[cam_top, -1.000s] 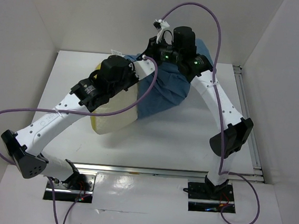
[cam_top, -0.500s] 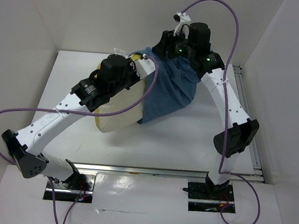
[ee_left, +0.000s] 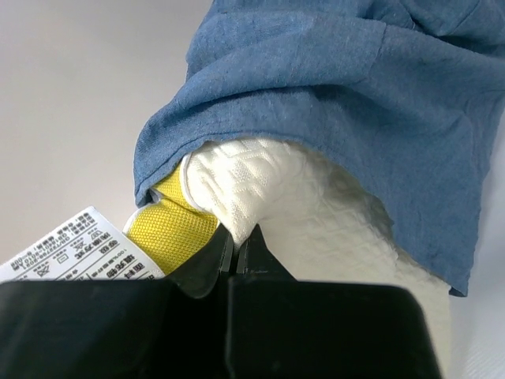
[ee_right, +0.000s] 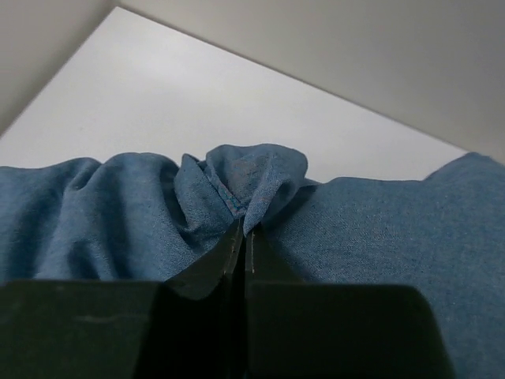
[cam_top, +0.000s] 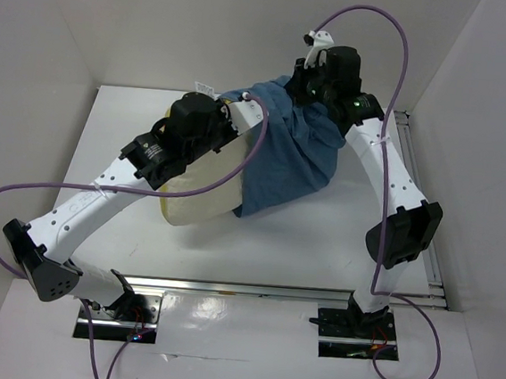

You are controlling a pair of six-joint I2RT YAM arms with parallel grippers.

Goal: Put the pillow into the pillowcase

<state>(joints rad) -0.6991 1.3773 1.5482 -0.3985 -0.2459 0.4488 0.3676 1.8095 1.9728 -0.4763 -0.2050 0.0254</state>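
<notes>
Pillow (cam_top: 193, 203) hangs from the left tool above the tabletop (cam_top: 319, 245), one end inside the pillowcase (cam_top: 294, 158), the rest sticking out left of the pillowcase. The left tool (ee_left: 237, 253) pinches the pillow's corner at the pillowcase's hem; the right tool (ee_right: 245, 237) is clamped on a bunched fold of the pillowcase's far edge.

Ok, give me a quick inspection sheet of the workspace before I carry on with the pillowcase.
Surface: white table, nothing spilled on it.
Job's things: pillow partly covered by the pillowcase; its near end and a yellow-edged corner with a care label are uncovered.
Clutter: nothing seen.
Grippers: left pincer shut on the pillow's corner; right pincer shut on a fold of the pillowcase.
Cables: purple cables loop off both arms; the left one crosses over the pillow.
Surroundings: white walls on three sides.
</notes>
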